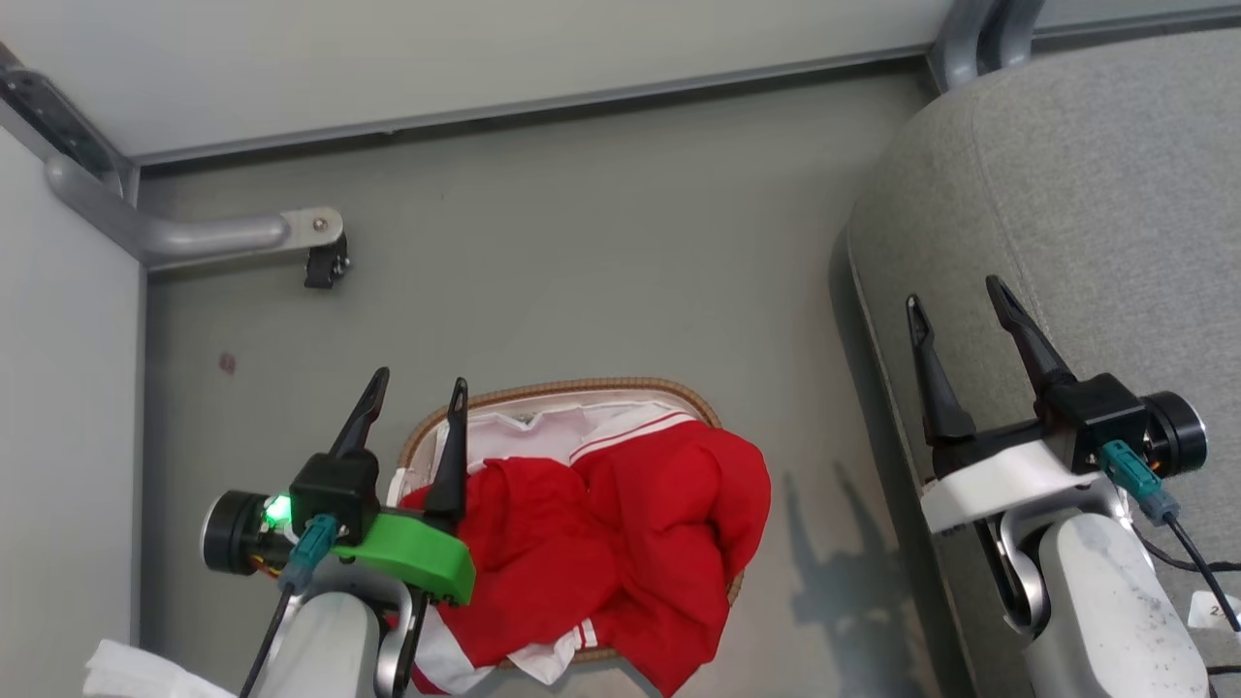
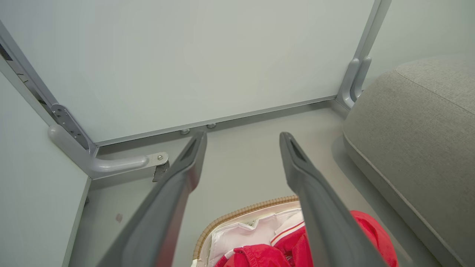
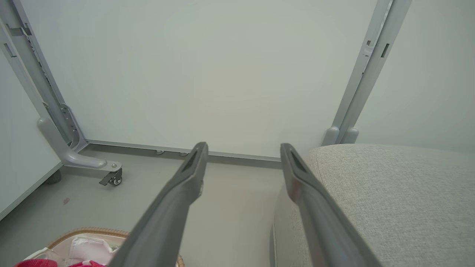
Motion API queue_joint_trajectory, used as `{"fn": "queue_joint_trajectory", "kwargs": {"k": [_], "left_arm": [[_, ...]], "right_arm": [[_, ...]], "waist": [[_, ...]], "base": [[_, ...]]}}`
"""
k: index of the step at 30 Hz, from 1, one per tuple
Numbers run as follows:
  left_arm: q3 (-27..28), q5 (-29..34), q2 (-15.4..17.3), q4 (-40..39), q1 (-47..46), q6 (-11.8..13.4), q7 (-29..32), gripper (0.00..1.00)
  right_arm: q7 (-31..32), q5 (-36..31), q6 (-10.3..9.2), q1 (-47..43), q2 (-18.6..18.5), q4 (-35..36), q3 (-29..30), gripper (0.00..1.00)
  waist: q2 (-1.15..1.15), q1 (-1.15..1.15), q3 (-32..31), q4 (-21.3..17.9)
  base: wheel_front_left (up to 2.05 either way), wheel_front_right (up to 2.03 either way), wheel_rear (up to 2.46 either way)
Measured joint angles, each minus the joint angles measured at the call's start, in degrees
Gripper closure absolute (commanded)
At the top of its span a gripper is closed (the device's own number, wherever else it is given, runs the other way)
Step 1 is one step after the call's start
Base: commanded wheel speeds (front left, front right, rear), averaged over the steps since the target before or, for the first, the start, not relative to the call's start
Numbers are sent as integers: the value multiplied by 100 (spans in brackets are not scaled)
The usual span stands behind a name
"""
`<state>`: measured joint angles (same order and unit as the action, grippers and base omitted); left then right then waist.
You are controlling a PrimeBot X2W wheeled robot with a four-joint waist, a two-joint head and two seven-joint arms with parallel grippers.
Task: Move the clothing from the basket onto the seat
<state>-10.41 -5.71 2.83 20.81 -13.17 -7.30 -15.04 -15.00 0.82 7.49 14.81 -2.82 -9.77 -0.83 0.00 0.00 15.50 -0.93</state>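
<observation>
Red clothing [image 1: 620,543] with white stripes is heaped in the basket [image 1: 582,390] on the floor and spills over its right rim. The clothing [image 2: 363,230] and the basket's braided rim [image 2: 237,215] sit low in the left wrist view; the rim [image 3: 89,233] is also at the right wrist view's lower left. My left gripper [image 1: 417,388] hovers open over the basket's left edge, holding nothing. My right gripper [image 1: 955,296] is open and empty above the left side of the grey seat [image 1: 1086,194]. The seat [image 2: 419,141] lies to the basket's right, and the seat [image 3: 389,200] is under my right fingers.
White partition panels on grey metal frames [image 1: 543,102] close off the back and left. A foot with a caster [image 1: 325,267] juts onto the grey floor at the left. Bare floor [image 1: 582,242] lies between basket, panels and seat. A white tag [image 1: 136,674] shows at the bottom left.
</observation>
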Motion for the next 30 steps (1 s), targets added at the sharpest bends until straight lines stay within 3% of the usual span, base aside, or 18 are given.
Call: {"fn": "queue_joint_trajectory", "kwargs": {"k": [11,30], "left_arm": [[-877,-245,286,775,-838,-3,-8,0],[-2917,-1539,731,3643,-2336,-9,101,0]], "right_arm": [[-1,132,1,614,1,263,-226,0],[-1,662,1,1145,-2,765,-615,0]], "waist": [[0,0,1064,-141],[0,0,2400,-765]], "base": [[0,0,0],[0,0,0]]}}
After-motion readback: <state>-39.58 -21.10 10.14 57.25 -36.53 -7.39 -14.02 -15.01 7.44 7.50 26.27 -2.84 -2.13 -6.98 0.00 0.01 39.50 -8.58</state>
